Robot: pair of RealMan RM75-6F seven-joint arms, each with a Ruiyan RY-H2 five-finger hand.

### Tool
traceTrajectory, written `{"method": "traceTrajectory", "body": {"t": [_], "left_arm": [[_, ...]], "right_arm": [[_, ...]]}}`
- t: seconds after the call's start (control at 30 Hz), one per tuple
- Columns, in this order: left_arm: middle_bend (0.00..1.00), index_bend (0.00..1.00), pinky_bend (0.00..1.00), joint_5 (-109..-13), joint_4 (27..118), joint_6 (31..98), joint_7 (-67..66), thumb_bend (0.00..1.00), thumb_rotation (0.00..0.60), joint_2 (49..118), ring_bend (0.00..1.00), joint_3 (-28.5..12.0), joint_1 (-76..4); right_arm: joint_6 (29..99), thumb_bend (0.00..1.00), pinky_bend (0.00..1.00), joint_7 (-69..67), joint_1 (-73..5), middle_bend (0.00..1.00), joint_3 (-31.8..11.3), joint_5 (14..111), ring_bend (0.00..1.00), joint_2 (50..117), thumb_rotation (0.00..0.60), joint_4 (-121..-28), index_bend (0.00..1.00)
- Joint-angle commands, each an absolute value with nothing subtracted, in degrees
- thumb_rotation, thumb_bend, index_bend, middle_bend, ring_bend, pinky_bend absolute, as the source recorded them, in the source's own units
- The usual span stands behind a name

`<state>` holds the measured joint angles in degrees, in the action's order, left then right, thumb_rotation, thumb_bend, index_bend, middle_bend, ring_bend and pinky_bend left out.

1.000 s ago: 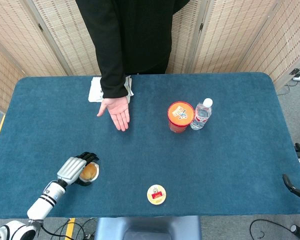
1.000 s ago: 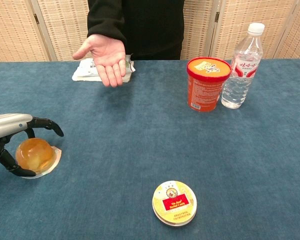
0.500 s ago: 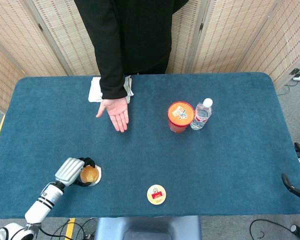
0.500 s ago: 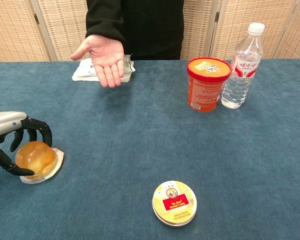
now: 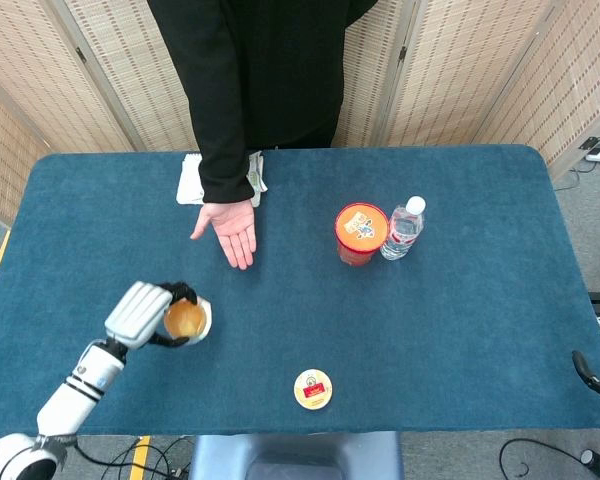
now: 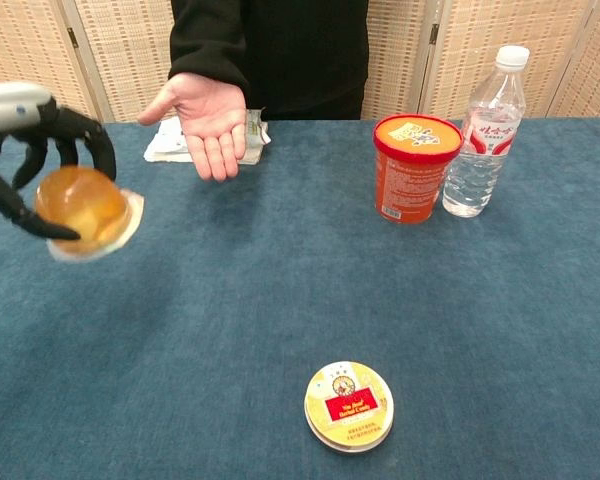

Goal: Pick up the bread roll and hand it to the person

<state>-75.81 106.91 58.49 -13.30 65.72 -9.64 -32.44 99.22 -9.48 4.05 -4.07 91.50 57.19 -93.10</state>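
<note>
The bread roll [image 5: 186,319] [image 6: 83,208], golden and wrapped in clear plastic, is off the table in my left hand [image 5: 145,312] [image 6: 32,150], whose dark fingers grip it from above and the side. It hangs above the table's front left area. The person's open palm [image 5: 231,226] [image 6: 207,118] waits, facing up, beyond it toward the far side. Of my right hand [image 5: 598,375] only dark fingertips show, at the head view's right edge, off the table; I cannot tell how they lie.
A round yellow tin [image 5: 313,389] [image 6: 349,405] lies near the front edge. An orange tub [image 5: 361,233] [image 6: 410,166] and a water bottle [image 5: 404,228] [image 6: 486,130] stand at the middle right. A white packet [image 5: 191,181] lies beside the person's arm on the blue table [image 5: 460,300].
My left hand closed around the roll on the table, then lifted it and carried it up and toward the person's palm.
</note>
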Motion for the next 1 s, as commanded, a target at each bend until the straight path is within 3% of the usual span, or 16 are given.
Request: {"method": "traceTrajectory", "body": {"t": [0.03,0.23,0.53,0.87,0.93,1.0], "left_arm": [[0.70,0.63,0.69,-67.30,110.95,52.89,-15.51,0.25,0.600,61.00,0.55,-16.18,-38.88],[0.70,0.64,0.69,-56.58,107.81,45.29,-17.92,0.25,0.600,61.63,0.55,-19.07,-47.74],[0.70,0.64,0.69,-48.94,98.08,40.87,-21.72,0.25,0.600,68.86,0.55,-17.94,-57.95],[0.70,0.63,0.69,-55.62,82.65,38.54,-14.42,0.25,0.600,76.29,0.55,-15.70,-59.41],[0.68,0.59,0.68,-57.77,81.17,39.57,-13.44,0.25,0.600,76.83,0.53,-15.45,-59.19],[0.62,0.49,0.67,-59.00,81.22,40.50,-12.96,0.25,0.600,76.58,0.49,-15.24,-58.85]], "right_arm": [[98.39,0.26,0.00,-9.31,3.72,0.00,-4.08,91.27,0.00,57.11,0.600,-93.18,0.00],[95.87,0.26,0.00,-9.00,2.73,0.00,-4.15,90.31,0.00,56.74,0.600,-93.63,0.00],[92.41,0.26,0.00,-8.84,1.39,0.00,-3.87,89.49,0.00,56.07,0.600,-93.96,0.00],[92.91,0.26,0.00,-9.55,1.84,0.00,-4.32,88.18,0.00,55.83,0.600,-94.05,0.00],[92.46,0.26,0.00,-9.37,1.65,0.00,-4.26,88.14,0.00,55.82,0.600,-94.04,0.00],[92.04,0.26,0.00,-9.34,1.49,0.00,-4.27,87.92,0.00,55.78,0.600,-94.04,0.00]]}}
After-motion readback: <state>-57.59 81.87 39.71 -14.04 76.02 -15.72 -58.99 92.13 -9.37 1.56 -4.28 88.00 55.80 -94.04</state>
